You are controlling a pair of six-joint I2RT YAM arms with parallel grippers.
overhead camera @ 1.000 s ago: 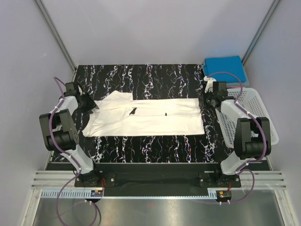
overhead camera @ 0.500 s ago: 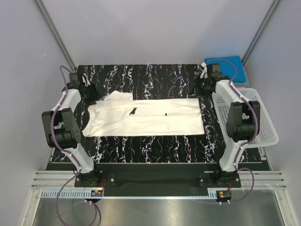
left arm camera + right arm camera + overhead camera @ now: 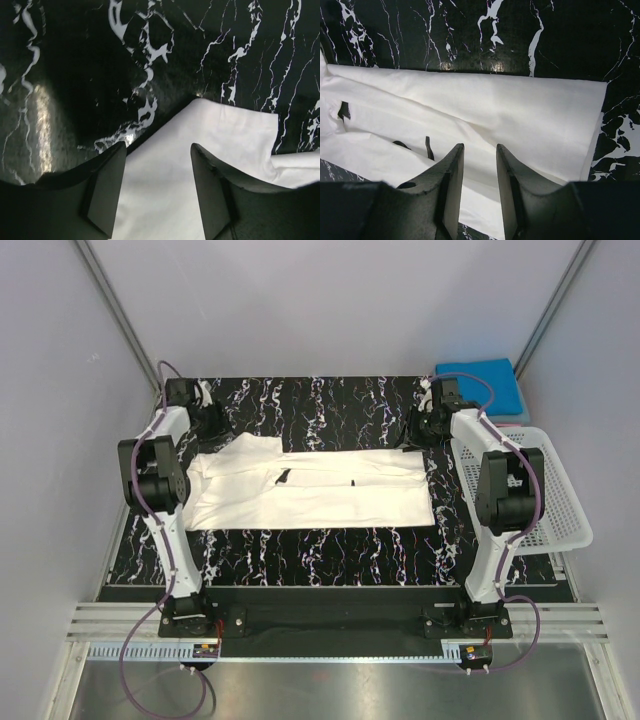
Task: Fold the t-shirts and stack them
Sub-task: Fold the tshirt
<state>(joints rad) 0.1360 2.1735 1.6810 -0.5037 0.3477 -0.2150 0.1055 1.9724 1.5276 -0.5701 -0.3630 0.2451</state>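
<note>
Here the white t-shirt (image 3: 320,490) lies flat on the bench (image 3: 330,550), its long axis running left to right, shoulders toward the left arm and hem toward the right. The left claw (image 3: 157,150) hangs released, fingers wide, the shirt's far corner just under and ahead of it. The right claw (image 3: 478,150) is also released and holds nothing; the hem's far corner sits ahead, off to its right. Each arm is nearest its own end. Beyond the right claw rests the folded blue t-shirt (image 3: 478,380). The small black chest print is unreadable.

Black print (image 3: 285,477) on white t-shirt (image 3: 330,498): illegibly small
</note>
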